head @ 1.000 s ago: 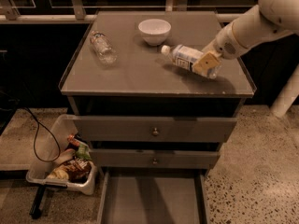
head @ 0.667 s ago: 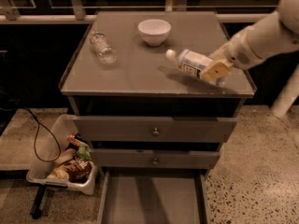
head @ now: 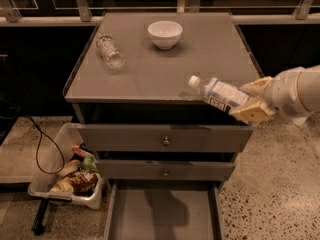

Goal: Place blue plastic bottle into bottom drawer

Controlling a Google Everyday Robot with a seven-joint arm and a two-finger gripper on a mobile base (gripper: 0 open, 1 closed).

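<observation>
The blue plastic bottle (head: 220, 94) has a white cap and a pale label with a dark text panel. It is held nearly level in the air over the cabinet's front right edge, cap pointing left. My gripper (head: 252, 101) is shut on its rear end, with one yellowish finger above and one below. The white arm comes in from the right. The bottom drawer (head: 162, 216) is pulled out at the bottom of the view, with a flat grey floor and nothing in it.
A white bowl (head: 165, 34) and a clear crinkled bottle (head: 110, 51) lie on the grey cabinet top (head: 165, 69). Two upper drawers with round knobs (head: 165, 140) are shut. A white bin of snacks (head: 70, 176) and a black cable sit on the floor at left.
My gripper has carried the blue bottle forward and to the right, past the front edge. The bowl and clear bottle have not moved.
</observation>
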